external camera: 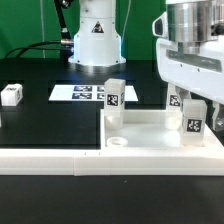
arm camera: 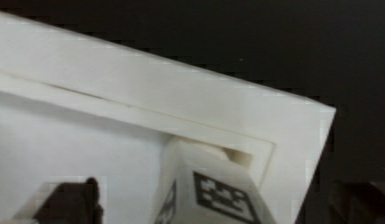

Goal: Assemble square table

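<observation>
The white square tabletop lies flat in the corner of the L-shaped rail. One tagged white leg stands upright at its far corner on the exterior view's left. A second tagged leg stands at the near corner on the right, between the fingers of my gripper. In the wrist view this leg rises from the slab with a dark finger set apart from it, so the gripper is open. An empty round socket shows at the near corner on the left.
A third small tagged leg lies loose on the black table at the exterior view's left. The marker board lies behind the tabletop. The robot base stands at the back. The rail borders the slab's corner.
</observation>
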